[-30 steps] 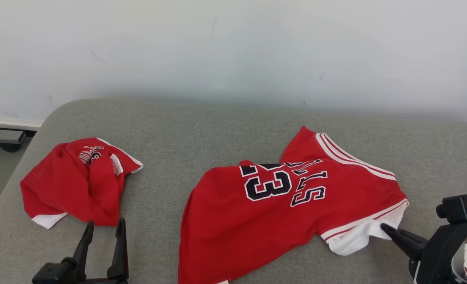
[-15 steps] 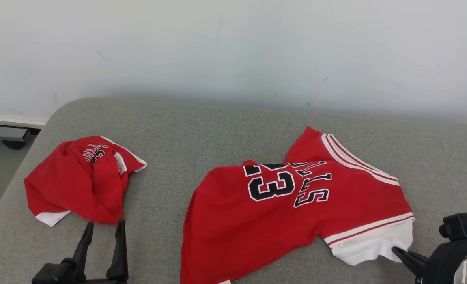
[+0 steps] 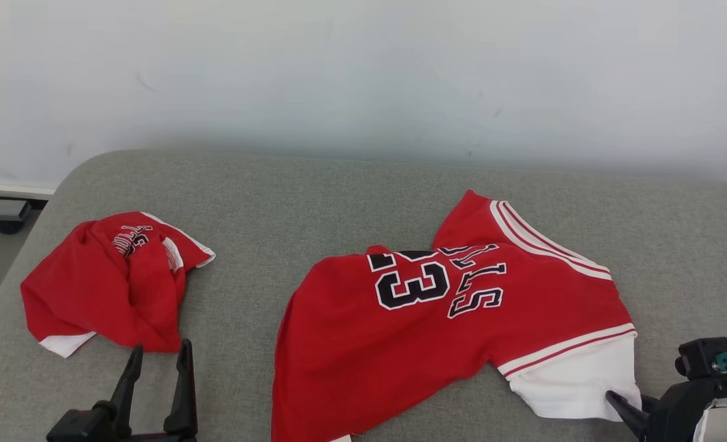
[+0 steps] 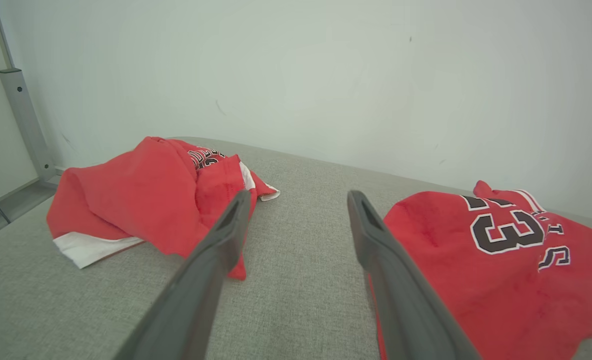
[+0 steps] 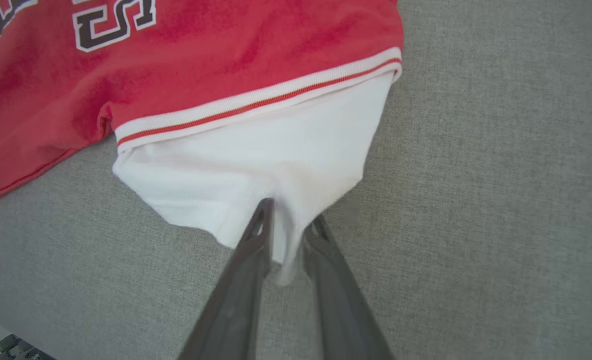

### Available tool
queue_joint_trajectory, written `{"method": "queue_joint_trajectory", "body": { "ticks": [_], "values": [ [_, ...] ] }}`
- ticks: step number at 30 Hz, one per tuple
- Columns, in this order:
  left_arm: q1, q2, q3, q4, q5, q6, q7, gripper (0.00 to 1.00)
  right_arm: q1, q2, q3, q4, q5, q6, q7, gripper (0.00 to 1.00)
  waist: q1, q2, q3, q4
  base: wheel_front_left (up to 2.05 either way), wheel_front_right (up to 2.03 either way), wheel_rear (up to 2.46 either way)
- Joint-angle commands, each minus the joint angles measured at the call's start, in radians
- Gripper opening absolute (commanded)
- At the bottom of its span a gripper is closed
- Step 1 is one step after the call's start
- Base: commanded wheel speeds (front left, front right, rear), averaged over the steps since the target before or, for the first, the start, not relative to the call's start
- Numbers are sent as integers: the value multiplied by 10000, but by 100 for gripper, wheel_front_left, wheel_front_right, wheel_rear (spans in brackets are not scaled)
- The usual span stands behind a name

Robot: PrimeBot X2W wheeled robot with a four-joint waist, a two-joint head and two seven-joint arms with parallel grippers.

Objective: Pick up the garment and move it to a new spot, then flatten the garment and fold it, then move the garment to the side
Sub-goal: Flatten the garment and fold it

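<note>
The red number‑23 jersey (image 3: 437,331) lay spread on the grey upholstered surface (image 3: 339,196), to the right of centre, with its lettering facing up. The right gripper (image 5: 288,215) sat at the corner of the white sleeve (image 5: 256,165), which was drawn to a point between its two fingers. They stood close together with only a narrow gap, and I could not tell whether they were clamping the cloth or just letting it slip. The left gripper (image 4: 298,205) hung spread wide and empty between the jersey and a crumpled red garment (image 3: 105,276) lying well apart at the left.

This looked like the flattening step — tugging the sleeve outward. The top edge above the numerals was folded over, so the next move probably called for releasing the sleeve and smoothing that bunched part before folding.
</note>
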Motion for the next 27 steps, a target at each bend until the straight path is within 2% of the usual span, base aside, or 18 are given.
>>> {"method": "queue_joint_trajectory", "body": {
  "ticks": [1, 6, 9, 12, 20, 27],
  "values": [
    [-62, 42, 46, 12, 13, -22, -69, 100, -76, 11, -75, -38, -91, -4, -49, 100, 0, 0, 3, -53, 0, 0, 0],
    [4, 70, 162, 2, 29, -19, -69, 100, -19, -20, -490, -435, -389, -4, -36, 100, 0, 0, -68, -239, 0, 0, 0],
    [120, 88, 245, -53, 55, 16, -69, 100, -63, 35, -528, -1090, -648, -4, -543, 100, 0, 0, -121, -381, 0, 0, 0],
    [180, 105, 306, -91, 74, 22, -69, 100, -78, 260, -491, -1448, -384, -4, -1281, 100, 0, 0, -177, -481, 0, 0, 0],
    [310, 178, 420, -136, 142, 33, -69, 100, -98, 97, 24, -967, -1020, -4, -4528, 100, 0, 0, -318, -619, 0, 0, 0],
    [587, 422, 597, -220, 379, 289, -69, 100, -124, 421, 77, -77, -2131, -5, -6877, 100, 0, 0, -508, -825, 0, 0, 0]
  ]
}}
